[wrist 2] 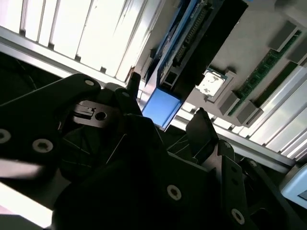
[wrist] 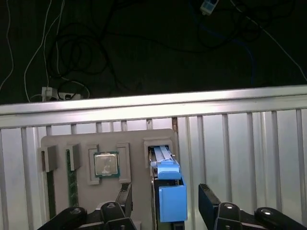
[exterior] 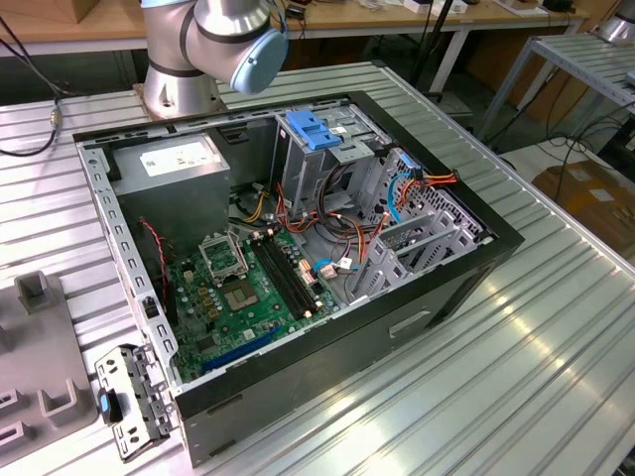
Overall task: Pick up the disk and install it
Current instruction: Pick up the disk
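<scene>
Currently, toward the exterior view's upper left, the arm (exterior: 213,40) is standing on the ribbed metal table (exterior: 536,377). Near the lower left of that view a small metal bracket (exterior: 134,402) is lying on the table, just beside the open computer case (exterior: 327,342), which is taking up the middle. Inside the case, a grey power box (exterior: 184,164) is sitting toward the exterior view's left and a green circuit board (exterior: 233,293) is lying below it in the frame. A blue plastic latch (exterior: 313,129) is sitting further toward the right, with orange and red cables (exterior: 382,223) trailing beyond it.

In the first wrist view a grey tray (wrist: 62,141) is lying on the table, carrying a memory stick (wrist: 72,179), a square chip (wrist: 106,164) and the disk (wrist: 171,201). The disk is standing on edge in a slot of the tray, its blue rail facing the camera. The claw (wrist: 166,191) is hanging wide, its fingers (wrist: 207,203) sitting one on each side of the disk with a gap showing on both sides.
</scene>
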{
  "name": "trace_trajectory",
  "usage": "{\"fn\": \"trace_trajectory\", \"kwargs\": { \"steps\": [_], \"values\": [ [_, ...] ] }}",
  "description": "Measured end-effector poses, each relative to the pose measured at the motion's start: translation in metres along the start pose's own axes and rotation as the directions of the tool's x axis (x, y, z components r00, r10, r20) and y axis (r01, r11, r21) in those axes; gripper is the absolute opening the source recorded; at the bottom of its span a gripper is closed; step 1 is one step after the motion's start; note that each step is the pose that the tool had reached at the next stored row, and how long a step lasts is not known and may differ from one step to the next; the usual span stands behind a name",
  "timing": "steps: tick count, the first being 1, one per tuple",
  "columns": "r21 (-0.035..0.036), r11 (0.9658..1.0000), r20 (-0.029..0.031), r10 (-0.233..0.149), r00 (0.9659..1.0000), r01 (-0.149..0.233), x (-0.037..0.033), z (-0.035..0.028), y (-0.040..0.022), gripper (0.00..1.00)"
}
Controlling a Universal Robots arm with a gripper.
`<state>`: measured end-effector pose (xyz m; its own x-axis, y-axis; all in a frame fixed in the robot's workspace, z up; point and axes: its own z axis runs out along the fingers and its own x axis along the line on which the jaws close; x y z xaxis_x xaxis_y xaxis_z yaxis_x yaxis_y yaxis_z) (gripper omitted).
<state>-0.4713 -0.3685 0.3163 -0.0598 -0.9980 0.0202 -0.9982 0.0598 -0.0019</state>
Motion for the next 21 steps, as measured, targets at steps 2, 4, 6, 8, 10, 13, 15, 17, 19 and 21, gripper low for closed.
{"fn": "trace_trajectory", "kwargs": {
  "steps": [2,4,6,8,10,13,15,17,19,21],
  "values": [
    [0.0002,0.9999,0.0000,-0.013,0.9999,0.013,-0.0001,0.0042,0.0000,0.66],
    [0.0004,0.9998,0.0000,-0.020,0.9998,0.020,-0.0002,0.0091,0.0000,0.65],
    [0.0015,0.9998,0.0001,-0.020,0.9998,0.020,-0.0002,0.0135,0.0000,0.57],
    [0.0027,0.9998,0.0001,-0.020,0.9998,0.020,-0.0003,0.0162,0.0001,0.57],
    [0.0031,0.9998,0.0001,-0.020,0.9998,0.020,-0.0003,0.0175,0.0002,0.57],
    [0.0031,0.9998,0.0001,-0.020,0.9998,0.020,-0.0003,0.0178,0.0002,0.57],
    [0.0032,0.9998,0.0001,-0.020,0.9998,0.020,-0.0003,0.0179,0.0002,0.57],
    [0.0035,0.9998,0.0003,-0.020,0.9998,0.020,-0.0003,0.0187,0.0002,0.57],
    [0.0031,0.9998,0.0002,-0.020,0.9998,0.020,-0.0003,0.0193,0.0003,0.57],
    [0.0029,0.9998,0.0001,-0.020,0.9998,0.020,-0.0003,0.0193,0.0003,0.57]
  ]
}}
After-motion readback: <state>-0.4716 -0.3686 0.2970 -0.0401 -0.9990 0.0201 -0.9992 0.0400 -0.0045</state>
